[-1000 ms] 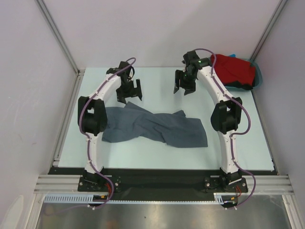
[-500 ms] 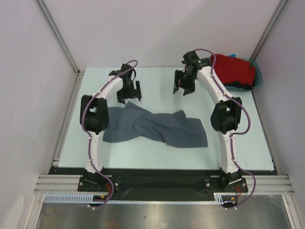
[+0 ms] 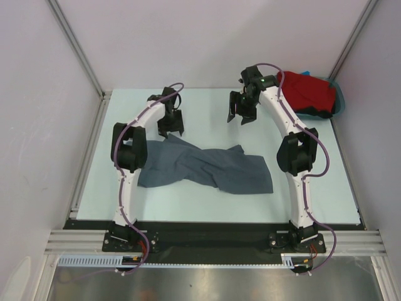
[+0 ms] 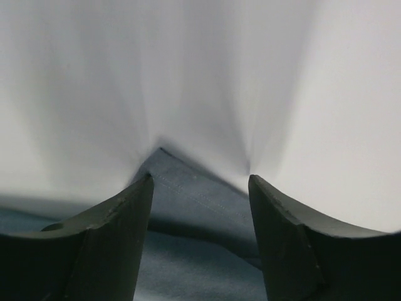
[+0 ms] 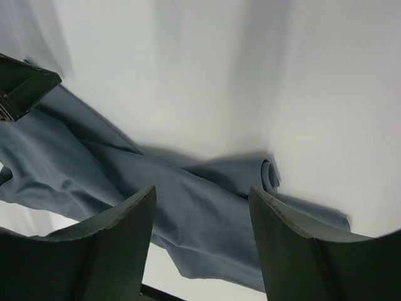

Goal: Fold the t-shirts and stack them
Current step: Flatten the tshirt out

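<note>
A slate-grey t-shirt (image 3: 203,166) lies crumpled across the middle of the table. My left gripper (image 3: 170,128) hovers low over its far left corner. In the left wrist view that corner (image 4: 188,204) lies between the two dark fingers of the left gripper (image 4: 200,183), which stand apart and pinch nothing. My right gripper (image 3: 240,117) is open above bare table beyond the shirt. Its wrist view looks down on the grey t-shirt (image 5: 188,216) past the right gripper (image 5: 202,191). A red t-shirt (image 3: 307,93) is heaped at the far right.
The red shirt sits in a teal tub (image 3: 339,95) in the far right corner, with a bit of blue cloth (image 3: 306,73) showing behind it. White walls close in the table on the left, back and right. A metal rail runs along the near edge.
The left gripper has dropped closer to the grey shirt's far left corner and its jaws have narrowed. The right arm and both shirts have not moved.
</note>
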Robot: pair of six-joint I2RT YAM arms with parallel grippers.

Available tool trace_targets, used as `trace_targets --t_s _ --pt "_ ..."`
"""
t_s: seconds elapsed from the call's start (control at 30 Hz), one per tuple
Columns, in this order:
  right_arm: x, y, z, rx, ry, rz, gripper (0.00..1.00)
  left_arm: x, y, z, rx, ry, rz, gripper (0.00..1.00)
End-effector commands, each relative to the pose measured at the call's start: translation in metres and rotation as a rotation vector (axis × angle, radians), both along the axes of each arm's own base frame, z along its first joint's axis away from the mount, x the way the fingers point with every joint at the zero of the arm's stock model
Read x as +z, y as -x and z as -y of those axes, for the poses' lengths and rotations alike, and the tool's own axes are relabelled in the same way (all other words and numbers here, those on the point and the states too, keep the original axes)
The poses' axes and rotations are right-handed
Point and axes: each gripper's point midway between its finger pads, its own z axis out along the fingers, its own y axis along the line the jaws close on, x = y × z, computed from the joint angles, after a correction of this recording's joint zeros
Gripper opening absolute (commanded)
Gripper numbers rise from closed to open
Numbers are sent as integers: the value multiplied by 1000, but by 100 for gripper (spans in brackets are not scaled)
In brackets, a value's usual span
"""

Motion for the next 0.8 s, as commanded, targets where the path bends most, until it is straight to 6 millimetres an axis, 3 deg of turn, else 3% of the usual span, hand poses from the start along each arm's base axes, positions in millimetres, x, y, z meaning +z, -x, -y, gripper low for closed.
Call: trace_targets --t_s 0.0,0.07,0.43,0.53,0.57,0.7,0.77 --pt "13 -6 2 -4 -3 31 67 6 -17 2 -4 4 49 67" --pt "13 -7 4 -7 1 29 67 2 -16 4 -4 12 41 59" --pt "10 -6 7 -13 2 14 67 -8 -6 -1 3 -12 4 51" --pt "9 -6 8 -15 1 11 67 -14 -2 -6 11 -34 -13 36" --pt "9 -5 7 -14 1 10 66 -16 0 -7 14 -38 -20 23" --pt "8 -5 7 -14 0 9 66 -19 4 -10 21 -52 -37 14" --pt "9 -5 8 -16 -1 10 66 -18 4 -9 21 -52 -35 0"
